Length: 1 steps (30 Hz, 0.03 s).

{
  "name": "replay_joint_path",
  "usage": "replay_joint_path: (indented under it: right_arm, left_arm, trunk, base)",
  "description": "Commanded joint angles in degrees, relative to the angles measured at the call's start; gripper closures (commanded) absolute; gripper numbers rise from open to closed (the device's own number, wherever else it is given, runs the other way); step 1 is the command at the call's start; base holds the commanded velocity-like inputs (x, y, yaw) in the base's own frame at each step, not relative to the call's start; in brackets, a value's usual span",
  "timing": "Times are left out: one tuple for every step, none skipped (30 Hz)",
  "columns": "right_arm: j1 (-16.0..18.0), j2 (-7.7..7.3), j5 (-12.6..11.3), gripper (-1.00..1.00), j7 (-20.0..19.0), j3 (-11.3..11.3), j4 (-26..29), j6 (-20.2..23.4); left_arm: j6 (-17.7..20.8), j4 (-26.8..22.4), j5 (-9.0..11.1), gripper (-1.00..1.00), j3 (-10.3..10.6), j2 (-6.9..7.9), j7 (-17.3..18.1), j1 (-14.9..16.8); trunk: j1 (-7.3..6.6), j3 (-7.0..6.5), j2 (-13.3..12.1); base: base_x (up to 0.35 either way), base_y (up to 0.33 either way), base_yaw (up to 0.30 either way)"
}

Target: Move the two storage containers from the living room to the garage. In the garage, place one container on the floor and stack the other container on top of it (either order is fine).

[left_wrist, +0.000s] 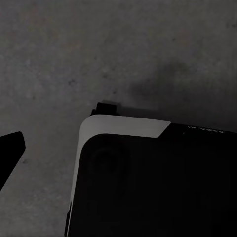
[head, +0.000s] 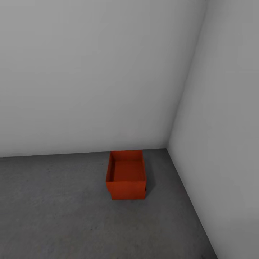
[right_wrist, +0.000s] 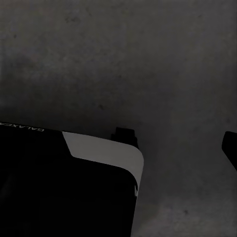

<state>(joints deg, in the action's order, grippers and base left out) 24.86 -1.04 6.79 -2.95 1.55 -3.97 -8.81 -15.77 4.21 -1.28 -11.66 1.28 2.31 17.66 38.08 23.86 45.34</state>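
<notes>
One orange-red open-topped storage container (head: 126, 175) stands on the dark grey concrete floor (head: 54, 208) of the garage, close to the corner where two white walls meet. Its inside looks empty. From here I cannot tell whether a second container sits nested under or in it. In the left wrist view a single dark fingertip (left_wrist: 10, 150) of my left gripper hangs over bare concrete. In the right wrist view a single dark fingertip (right_wrist: 230, 147) of my right gripper does the same. Neither fingertip is near the container, and nothing shows between the fingers.
White walls close the space behind (head: 90, 72) and to the right (head: 223, 126) of the container. Open concrete stretches to its left and front. My black-and-white base (left_wrist: 148, 177) (right_wrist: 64, 182) shows under both wrists.
</notes>
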Motion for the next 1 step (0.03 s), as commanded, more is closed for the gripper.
replay_joint_path:
  right_arm:
    - [0.1, -0.01, 0.33, -1.0, -0.03, 0.12, -0.25, -0.42]
  left_arm:
    - [-0.41, 0.27, -0.12, -1.0, -0.47, 0.04, 0.24, 0.1]
  trunk:
    - [0.01, 0.06, 0.05]
  base:
    - [0.0, 0.0, 0.0]
